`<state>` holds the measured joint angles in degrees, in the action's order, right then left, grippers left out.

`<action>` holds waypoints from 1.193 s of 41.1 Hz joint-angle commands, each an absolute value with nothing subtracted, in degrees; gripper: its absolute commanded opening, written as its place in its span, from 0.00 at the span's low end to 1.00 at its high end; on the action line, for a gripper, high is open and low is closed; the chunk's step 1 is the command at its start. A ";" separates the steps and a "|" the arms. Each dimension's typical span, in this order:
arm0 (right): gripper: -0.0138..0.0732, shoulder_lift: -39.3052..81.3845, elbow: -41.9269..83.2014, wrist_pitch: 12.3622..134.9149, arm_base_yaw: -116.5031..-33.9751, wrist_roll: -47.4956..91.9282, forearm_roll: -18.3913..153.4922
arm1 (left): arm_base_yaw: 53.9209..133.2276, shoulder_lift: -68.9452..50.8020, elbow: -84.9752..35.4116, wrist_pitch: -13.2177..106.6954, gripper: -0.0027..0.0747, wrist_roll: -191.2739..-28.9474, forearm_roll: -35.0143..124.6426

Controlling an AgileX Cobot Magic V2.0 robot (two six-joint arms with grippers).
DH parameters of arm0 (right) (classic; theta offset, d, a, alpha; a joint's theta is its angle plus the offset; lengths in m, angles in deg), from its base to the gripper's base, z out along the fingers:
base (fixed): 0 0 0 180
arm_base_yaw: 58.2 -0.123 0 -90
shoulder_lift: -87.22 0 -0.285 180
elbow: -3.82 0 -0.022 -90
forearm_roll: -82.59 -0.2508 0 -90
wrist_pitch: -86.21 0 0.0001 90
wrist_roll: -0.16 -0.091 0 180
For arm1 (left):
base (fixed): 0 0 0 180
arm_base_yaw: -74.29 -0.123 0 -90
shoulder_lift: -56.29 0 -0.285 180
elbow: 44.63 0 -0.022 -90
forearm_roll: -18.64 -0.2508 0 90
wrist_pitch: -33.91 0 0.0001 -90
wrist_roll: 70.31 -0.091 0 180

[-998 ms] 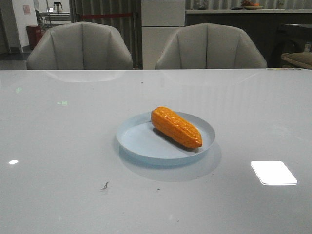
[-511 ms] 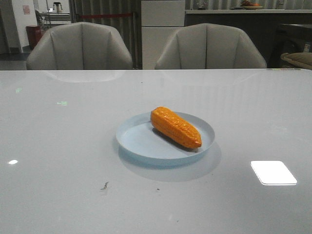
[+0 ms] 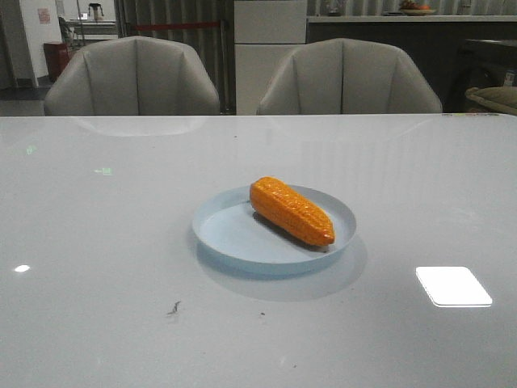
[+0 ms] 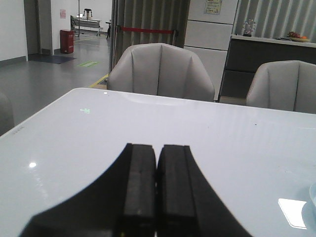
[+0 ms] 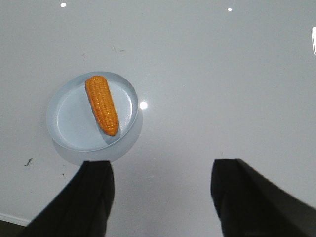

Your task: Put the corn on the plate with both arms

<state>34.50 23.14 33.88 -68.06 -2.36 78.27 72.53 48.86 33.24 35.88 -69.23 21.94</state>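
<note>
The orange corn (image 3: 292, 211) lies inside the pale blue plate (image 3: 228, 235) at the middle of the white table, its tapered tip towards the plate's front right rim. No gripper shows in the front view. In the right wrist view my right gripper (image 5: 162, 165) is open and empty, well above the table, with the corn (image 5: 102, 104) and the plate (image 5: 68, 123) beyond its one finger. In the left wrist view my left gripper (image 4: 157, 150) is shut with nothing between its pads, held over bare table; a sliver of the plate (image 4: 313, 191) shows at the frame's edge.
Two grey chairs (image 3: 133, 78) (image 3: 349, 78) stand behind the table's far edge. A small dark scuff (image 3: 174, 308) marks the table in front of the plate. A bright light reflection (image 3: 453, 285) lies at the front right.
</note>
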 commanded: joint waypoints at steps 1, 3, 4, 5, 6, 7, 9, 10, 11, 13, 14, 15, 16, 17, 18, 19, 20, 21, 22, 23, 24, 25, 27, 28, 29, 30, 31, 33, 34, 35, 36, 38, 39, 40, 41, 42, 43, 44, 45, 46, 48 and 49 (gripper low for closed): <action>0.77 34.75 21.69 37.78 -67.74 -2.37 78.03 | 72.82 50.02 35.38 31.62 0.16 -69.05 22.62; 0.77 34.75 21.69 37.78 -67.74 -2.37 78.03 | 72.82 50.02 35.38 31.62 0.16 -69.05 22.62; 0.77 34.75 21.69 37.78 -67.74 -2.37 78.03 | 72.82 50.02 35.38 31.62 0.16 -69.05 22.62; 0.77 34.75 21.69 37.78 -67.74 -2.37 78.03 | 72.82 50.02 35.38 31.62 0.16 -69.05 22.62; 0.77 34.75 21.69 37.78 -67.74 -2.37 78.03 | 72.82 50.02 35.38 31.62 0.16 -69.05 22.62; 0.77 34.75 21.69 37.78 -67.74 -2.37 78.03 | 72.82 50.02 35.38 31.62 0.16 -69.05 22.62; 0.77 34.75 21.69 37.78 -67.74 -2.37 78.03 | 72.82 50.02 35.38 31.62 0.16 -69.05 22.62; 0.77 34.75 21.69 37.78 -67.74 -2.37 78.03 | 72.82 50.02 35.38 31.62 0.16 -69.05 22.62; 0.77 34.75 21.69 37.78 -67.74 -2.37 78.03 | 72.82 50.02 35.38 31.62 0.16 -69.05 22.62; 0.77 34.75 21.69 37.78 -67.74 -2.37 78.03 | 72.82 50.02 35.38 31.62 0.16 -69.05 22.62; 0.77 34.75 21.69 37.78 -67.74 -2.37 78.03 | 72.82 50.02 35.38 31.62 0.16 -69.05 22.62; 0.77 34.75 21.69 37.78 -67.74 -2.37 78.03 | 72.82 50.02 35.38 31.62 0.16 -69.05 22.62; 0.77 34.75 21.69 37.91 -67.74 -2.37 78.03 | 72.82 50.02 35.38 31.62 0.16 -69.05 22.62; 0.77 34.75 21.69 38.12 -67.74 -2.37 78.09 | 72.82 50.02 35.38 31.62 0.16 -69.05 22.62; 0.77 34.96 21.69 38.42 -67.74 -2.37 78.20 | 72.82 50.02 35.38 31.62 0.16 -69.05 22.62; 0.77 35.14 21.69 38.48 -67.74 -2.37 78.20 | 72.82 50.02 35.38 31.62 0.16 -69.05 22.62; 0.77 35.30 21.69 38.48 -67.74 -2.37 78.20 | 72.82 50.02 35.38 31.62 0.16 -69.05 22.62; 0.77 35.55 21.69 38.41 -67.74 -2.37 78.20 | 72.82 50.02 35.38 31.62 0.16 -69.05 22.62; 0.76 35.70 21.76 38.50 -67.74 -2.37 78.45 | 72.82 50.02 35.38 31.62 0.16 -69.05 22.62; 0.75 35.82 21.76 38.55 -67.74 -2.37 78.51 | 72.82 50.02 35.38 31.62 0.16 -69.05 22.62; 0.73 35.96 21.76 38.62 -67.74 -2.37 78.66 | 72.82 50.02 35.38 31.62 0.16 -69.05 22.62; 0.71 36.22 21.76 38.78 -67.74 -2.37 78.94 | 72.82 50.02 35.38 31.62 0.16 -69.05 22.62; 0.63 37.07 21.76 38.96 -67.74 -2.37 79.48 | 72.82 50.02 35.38 31.62 0.16 -69.05 22.62; 0.58 37.56 21.76 39.08 -67.74 -2.37 79.48 | 72.82 50.02 35.38 31.62 0.16 -69.05 22.62; 0.52 37.95 21.76 39.23 -67.74 -2.37 79.54 | 72.82 50.02 35.38 31.62 0.16 -69.05 22.62; 0.47 38.56 21.76 39.39 -67.74 -2.37 79.54 | 72.82 50.02 35.38 31.62 0.16 -69.05 22.62; 0.41 39.18 21.76 39.61 -67.74 -2.37 79.54 | 72.82 50.02 35.38 31.62 0.16 -69.05 22.62; 0.31 40.24 21.80 40.10 -67.60 -2.37 79.54 | 72.82 50.02 35.38 31.62 0.16 -69.05 22.62; 0.27 40.54 21.87 40.40 -67.44 -2.37 79.54 | 72.82 50.02 35.38 31.62 0.16 -69.05 22.62; 0.23 41.19 21.96 40.87 -67.14 -2.37 79.38 | 72.82 50.02 35.38 31.62 0.16 -69.05 22.62; 0.18 41.82 22.15 41.26 -66.58 -2.37 79.26 | 72.82 50.02 35.38 31.62 0.16 -69.05 22.62; 0.21 42.99 22.71 42.54 -65.06 -2.37 79.12 | 72.82 50.02 35.38 31.62 0.16 -69.05 22.62; 0.21 43.56 23.05 43.51 -64.02 -2.37 78.96 | 72.82 50.02 35.38 31.62 0.16 -69.05 22.62; 0.21 44.34 23.64 44.25 -63.20 -2.37 78.64 | 72.82 50.02 35.38 31.62 0.16 -69.05 22.62; 0.21 45.50 24.62 45.67 -61.72 -2.37 78.03 | 72.82 50.02 35.38 31.62 0.16 -69.05 22.62; 0.21 46.52 25.61 47.53 -60.21 -2.37 77.26 | 72.82 50.02 35.38 31.62 0.16 -69.05 22.62; 0.21 48.22 27.36 49.54 -58.91 -2.37 76.22 | 72.82 50.02 35.38 31.62 0.16 -69.05 22.62; 0.21 49.45 28.65 51.58 -58.20 -2.37 75.36 | 72.82 50.02 35.38 31.62 0.16 -69.05 22.62; 0.21 51.08 30.42 53.81 -57.64 -2.37 74.91 | 72.82 50.02 35.38 31.62 0.16 -69.05 22.62; 0.21 52.69 32.37 56.27 -57.60 -2.37 74.69 | 72.82 50.02 35.38 31.62 0.16 -69.05 22.62; 0.21 55.95 36.57 61.75 -57.60 -2.37 74.67 | 72.82 50.02 35.38 31.62 0.16 -69.05 22.62; 0.21 57.61 38.81 64.56 -57.60 -2.37 74.67 | 72.82 50.02 35.38 31.62 0.16 -69.05 22.62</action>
